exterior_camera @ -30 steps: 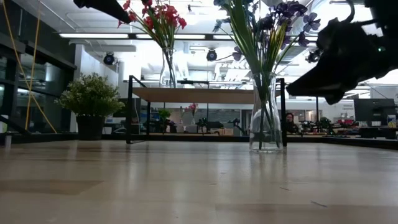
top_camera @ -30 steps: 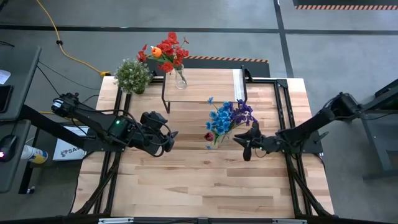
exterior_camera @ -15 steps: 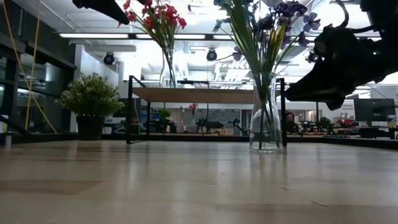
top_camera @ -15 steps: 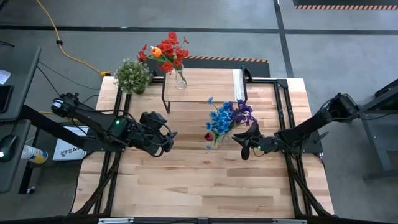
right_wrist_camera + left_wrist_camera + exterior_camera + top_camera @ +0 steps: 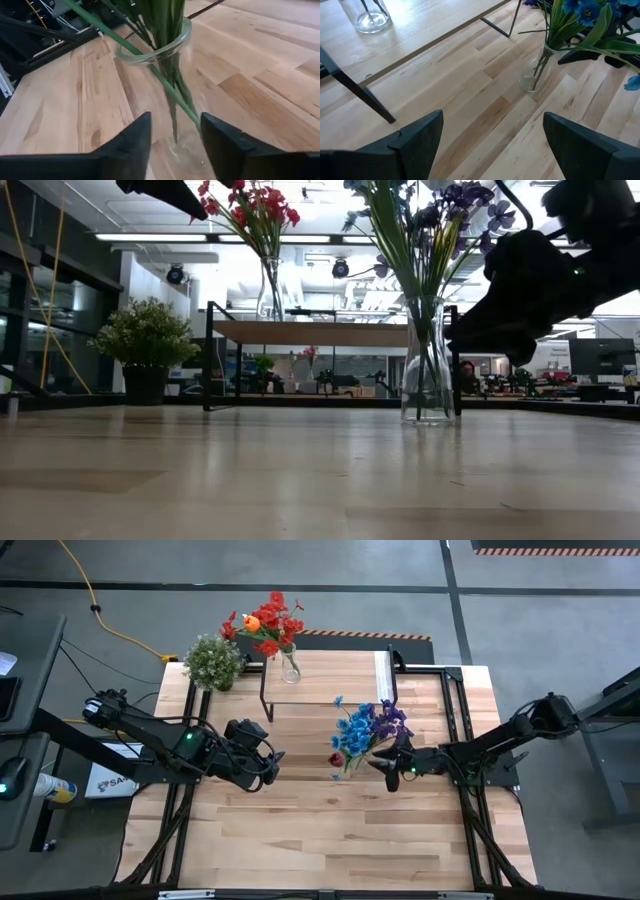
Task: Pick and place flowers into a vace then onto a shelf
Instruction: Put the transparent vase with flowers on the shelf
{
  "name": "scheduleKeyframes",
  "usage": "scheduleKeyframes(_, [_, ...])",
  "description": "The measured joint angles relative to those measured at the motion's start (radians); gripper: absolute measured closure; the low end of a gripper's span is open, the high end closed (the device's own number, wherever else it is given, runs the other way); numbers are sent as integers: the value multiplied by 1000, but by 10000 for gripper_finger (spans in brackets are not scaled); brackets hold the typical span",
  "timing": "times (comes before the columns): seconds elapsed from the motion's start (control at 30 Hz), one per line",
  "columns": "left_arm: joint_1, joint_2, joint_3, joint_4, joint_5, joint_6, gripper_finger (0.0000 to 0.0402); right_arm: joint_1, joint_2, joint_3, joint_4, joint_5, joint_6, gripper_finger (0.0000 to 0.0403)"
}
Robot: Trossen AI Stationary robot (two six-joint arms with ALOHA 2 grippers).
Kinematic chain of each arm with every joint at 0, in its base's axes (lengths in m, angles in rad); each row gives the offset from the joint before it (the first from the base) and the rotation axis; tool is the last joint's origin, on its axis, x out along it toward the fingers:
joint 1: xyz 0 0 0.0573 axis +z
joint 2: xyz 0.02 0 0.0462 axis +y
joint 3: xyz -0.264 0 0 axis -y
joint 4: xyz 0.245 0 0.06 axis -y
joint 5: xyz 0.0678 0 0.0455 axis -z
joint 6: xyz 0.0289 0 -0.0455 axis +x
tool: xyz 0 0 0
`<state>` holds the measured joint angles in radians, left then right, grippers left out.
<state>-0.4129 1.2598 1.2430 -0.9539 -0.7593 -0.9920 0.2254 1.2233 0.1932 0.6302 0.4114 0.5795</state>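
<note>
The right gripper [image 5: 391, 766] is close to the glass vase [image 5: 427, 360] of blue and purple flowers [image 5: 368, 727], which stands on the plank table [image 5: 330, 830] in front of the shelf [image 5: 330, 678], just off its right end. From the right wrist view the two dark fingers [image 5: 131, 145] are spread apart, empty, and the vase body [image 5: 172, 95] sits straight ahead beyond the gap between them, rim above the fingertips, green stalks running down inside the glass. That is the relation everything hangs on: the vase stands upright, its long axis vertical, and the fingers point at it from the side, so a squeeze on the glass looks like the next call. In the low view the dark bulk of the right arm [image 5: 530, 275] is pressed close beside the bouquet at bloom height, so I'd watch for stems getting knocked. The left gripper [image 5: 487, 145] waits well to the left of the vase, fingers wide open and holding nothing, clearly the farther arm. On the shelf a second vase with red and orange flowers [image 5: 268, 622] already stands near the left end, with a bushy potted plant [image 5: 213, 661] off the shelf's left corner. The blue bouquet's shelf trip is not yet done.
</note>
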Motion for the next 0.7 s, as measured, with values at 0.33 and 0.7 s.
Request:
scheduleKeyframes(0.33, [0,0,0,-8,0,0,25,-34,0,0,-23,9,-3,152])
scheduleKeyframes(0.7, [0,0,0,-16,0,0,25,-76,0,29,-16,-5,-60,148])
